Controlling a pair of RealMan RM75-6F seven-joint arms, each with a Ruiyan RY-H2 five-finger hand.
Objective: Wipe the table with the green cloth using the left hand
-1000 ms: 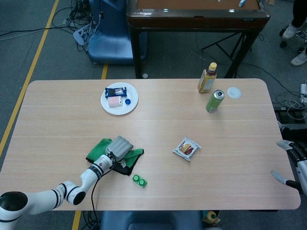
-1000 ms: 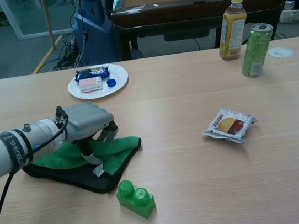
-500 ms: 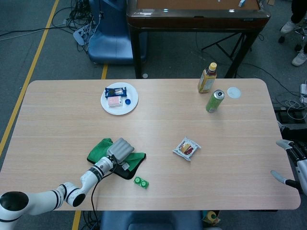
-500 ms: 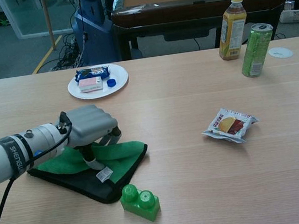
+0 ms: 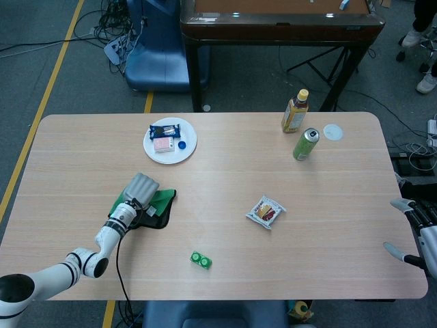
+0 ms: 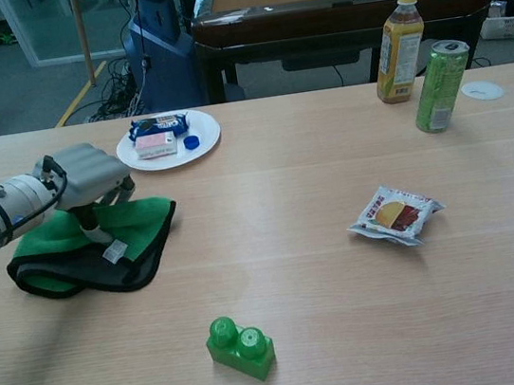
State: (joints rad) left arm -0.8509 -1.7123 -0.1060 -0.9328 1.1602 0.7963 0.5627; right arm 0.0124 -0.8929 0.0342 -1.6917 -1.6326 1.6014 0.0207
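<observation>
Since a moment ago, my left hand [image 6: 82, 174] has dragged the green cloth [image 6: 92, 246] leftward, well away from the green toy block [image 6: 240, 347] it nearly touched. That hand presses down on the cloth with its fingers curled together, near the left side of the wooden table [image 6: 344, 266]. Behind the cloth sits a white plate [image 6: 168, 140] of small snacks. Right of centre lies a snack packet [image 6: 395, 214]. Far right stand a green can [image 6: 440, 86] and a yellow bottle [image 6: 399, 44]. My right hand [image 5: 418, 236] shows at the head view's right edge, apparently spread and empty.
</observation>
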